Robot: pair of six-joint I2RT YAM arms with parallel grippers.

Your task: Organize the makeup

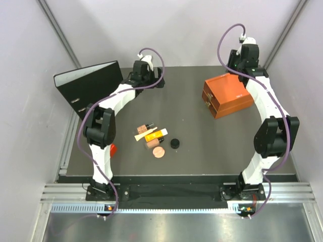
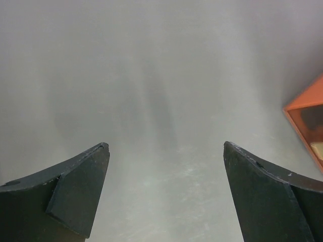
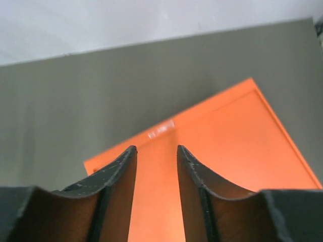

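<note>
Pale walls are closing in a dark grey table point(image 1: 197, 131); the left gripper point(image 2: 166, 146) is hanging with its jaws spread wide and nothing between them, only blurred grey surface beyond and one corner of the orange wooden box point(image 2: 309, 117) cut off at the right edge; the right gripper point(image 3: 156, 147) is hovering over that one box with its jaws standing narrowly apart, gripping nothing; the box is sitting closed, its contents hidden; one black binder point(image 1: 88, 83) is lying at the far left; the makeup point(image 1: 154, 137) is lying loose near the table's middle, well apart from both grippers: one orange-yellow tube point(image 1: 154, 134), one cream stick point(image 1: 144, 134), one pink-tan compact point(image 1: 159, 152), one black jar point(image 1: 174, 143), and at least two tiny brown bottles point(image 1: 145, 125), their exact number hard to make out; one small red object point(image 1: 113, 149) is peeking out, half hidden behind the left arm.
</note>
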